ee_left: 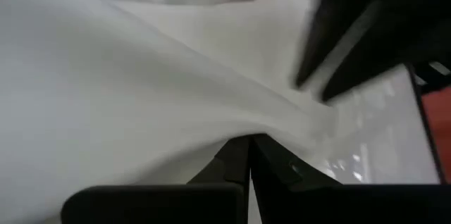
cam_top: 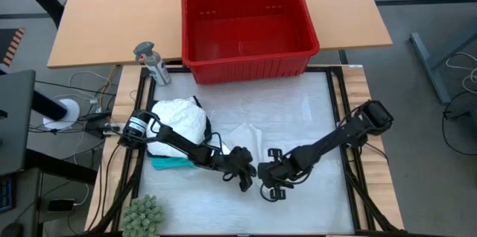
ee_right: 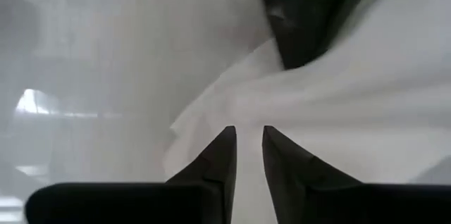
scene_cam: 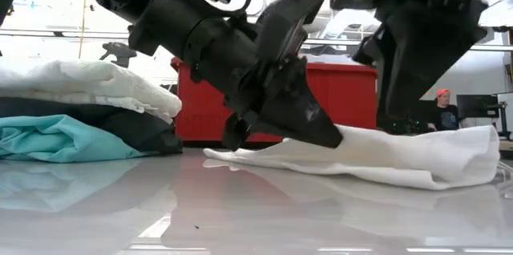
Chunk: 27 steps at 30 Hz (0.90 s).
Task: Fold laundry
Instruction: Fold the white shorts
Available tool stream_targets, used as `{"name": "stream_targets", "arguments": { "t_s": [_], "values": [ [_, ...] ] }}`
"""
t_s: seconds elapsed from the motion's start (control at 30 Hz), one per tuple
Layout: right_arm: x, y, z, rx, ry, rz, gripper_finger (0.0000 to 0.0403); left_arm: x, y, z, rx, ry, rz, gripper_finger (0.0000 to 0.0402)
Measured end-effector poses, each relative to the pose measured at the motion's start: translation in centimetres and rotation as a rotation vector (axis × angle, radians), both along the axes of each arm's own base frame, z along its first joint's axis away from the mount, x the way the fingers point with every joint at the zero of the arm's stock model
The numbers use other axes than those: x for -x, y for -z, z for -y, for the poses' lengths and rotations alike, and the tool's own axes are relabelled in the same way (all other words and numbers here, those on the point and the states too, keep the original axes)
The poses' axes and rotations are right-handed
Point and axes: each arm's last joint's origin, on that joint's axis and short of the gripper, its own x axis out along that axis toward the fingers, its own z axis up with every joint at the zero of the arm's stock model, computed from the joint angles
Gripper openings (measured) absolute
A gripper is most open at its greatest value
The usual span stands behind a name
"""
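Here the white cloth point(scene_cam: 401, 159) lies flat mid-bench — thin, limp, light, likely slides on the slick top. Left gripper point(cam_top: 243, 177) jaws pinch its edge; right gripper point(cam_top: 267, 185) jaws narrow, just closed on the hem. Best hold — corners. Folded pile point(cam_top: 177, 121) sits farther left.

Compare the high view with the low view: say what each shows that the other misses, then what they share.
Only the high view: the green plant at the table's near-left corner, the inside of the red basket, and both arms laid out, left gripper and right gripper meeting near the table's middle.

Only the low view: a person in the room behind, and the stack's layers, white cloth over black over teal.

Both: the basket, the stack, and the flat white cloth at the grippers.
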Motion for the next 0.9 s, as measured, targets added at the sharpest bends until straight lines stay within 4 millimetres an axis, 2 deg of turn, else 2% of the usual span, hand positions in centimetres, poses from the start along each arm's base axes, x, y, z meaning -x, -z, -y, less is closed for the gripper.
{"name": "stream_targets", "arguments": {
  "t_s": [0.17, 0.33, 0.47, 0.6, 0.73, 0.9],
  "values": [
    [0.4, 1.3, 0.9, 0.019, 0.021, -0.035, 0.0087, -0.7, -0.7, 0.0, 0.060, 0.068, -0.005, 0.0000],
    [0.8, 2.3, 1.2, 0.016, 0.032, -0.036, 0.0087, -0.6, -1.2, -0.3, 0.039, 0.051, -0.090, 0.0000],
    [0.8, 2.4, 1.3, 0.013, 0.042, -0.033, 0.0087, -0.1, -2.9, -0.6, 0.008, 0.040, -0.123, 0.0000],
    [0.7, 2.4, 1.5, 0.035, 0.057, -0.023, 0.0087, 1.4, -4.5, -1.1, -0.059, 0.037, -0.214, 0.0000],
    [0.5, 2.4, 1.7, 0.035, 0.052, -0.009, 0.0087, 2.5, -6.4, -1.4, -0.231, -0.004, -0.203, 0.0000],
    [0.4, 2.3, 1.8, 0.036, 0.049, -0.004, 0.0087, 2.5, -5.3, -0.6, -0.507, 0.178, -0.217, 0.0002]
  ]
}}
